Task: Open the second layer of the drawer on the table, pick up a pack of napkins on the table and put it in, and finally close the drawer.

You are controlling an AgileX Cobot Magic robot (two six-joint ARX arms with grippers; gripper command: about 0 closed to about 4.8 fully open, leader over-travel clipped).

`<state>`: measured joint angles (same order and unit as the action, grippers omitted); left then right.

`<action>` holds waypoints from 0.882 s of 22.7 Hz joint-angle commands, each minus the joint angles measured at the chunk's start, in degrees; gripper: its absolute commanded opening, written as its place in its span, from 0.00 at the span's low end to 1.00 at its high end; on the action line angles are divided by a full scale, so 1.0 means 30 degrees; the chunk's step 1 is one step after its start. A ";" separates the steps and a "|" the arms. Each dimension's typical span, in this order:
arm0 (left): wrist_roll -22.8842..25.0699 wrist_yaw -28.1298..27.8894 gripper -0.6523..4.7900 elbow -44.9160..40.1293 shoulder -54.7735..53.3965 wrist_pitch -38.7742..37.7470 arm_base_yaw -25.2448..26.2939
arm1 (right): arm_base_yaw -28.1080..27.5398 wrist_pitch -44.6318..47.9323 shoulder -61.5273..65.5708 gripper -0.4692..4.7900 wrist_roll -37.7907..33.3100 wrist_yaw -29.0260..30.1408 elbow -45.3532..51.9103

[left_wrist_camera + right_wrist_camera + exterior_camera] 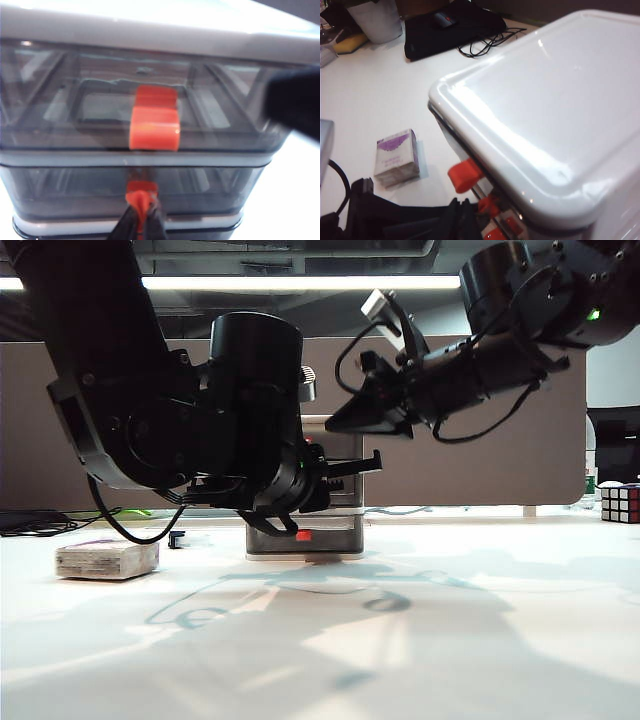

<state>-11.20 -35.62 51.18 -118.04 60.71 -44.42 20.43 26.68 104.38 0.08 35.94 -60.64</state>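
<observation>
Drawer [335, 490] is sitting upright mid-bench, fronts facing the exterior camera, three grey layers stacked under a white lid [555, 95]. Left gripper [141, 220] is pressing in at the front, fingers closed on the red-orange tab [141, 192] of the second layer [75, 187]; the layer is looking flush with the frame. Top-layer tab [154, 125] is sitting directly above, untouched.

Right gripper [345, 420] is hanging in the air above and to the right of the drawer, not touching it; its fingers are showing in its own wrist view, closed together.

Napkins [107, 559] are lying flat on the bench [450, 640], well left of the drawer, long axis running left-right in the exterior view, purple top up.

Bench is plain white, glossy, carrying arm shadows. Brown partition [480, 460] is standing behind, ceiling strip light [300, 283] above. Rubik's cube [620, 502] is sitting at far right. Black cables [485, 42] are lying beyond the drawer.
</observation>
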 commanded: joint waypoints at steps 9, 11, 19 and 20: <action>0.0000 -0.1042 0.11 -0.0882 0.0408 0.0306 -0.1151 | 0.0015 0.0146 0.0962 0.08 0.0051 -0.0066 -0.1035; -0.0474 -0.1129 0.11 -0.1756 0.0765 0.0561 -0.1326 | 0.0015 0.0219 0.0962 0.08 0.0051 -0.0080 -0.1056; -0.2113 -0.1494 0.11 -0.4393 0.2761 0.0539 -0.2572 | 0.0022 0.0277 0.0969 0.08 0.0015 -0.0138 -0.1122; -0.2259 -0.1603 0.11 -0.4816 0.3155 0.0510 -0.2965 | 0.0029 0.0182 0.0969 0.08 -0.0022 -0.0131 -0.1202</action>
<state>-17.23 -39.81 37.65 -109.73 61.98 -52.36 20.51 26.15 107.48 0.03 36.03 -63.53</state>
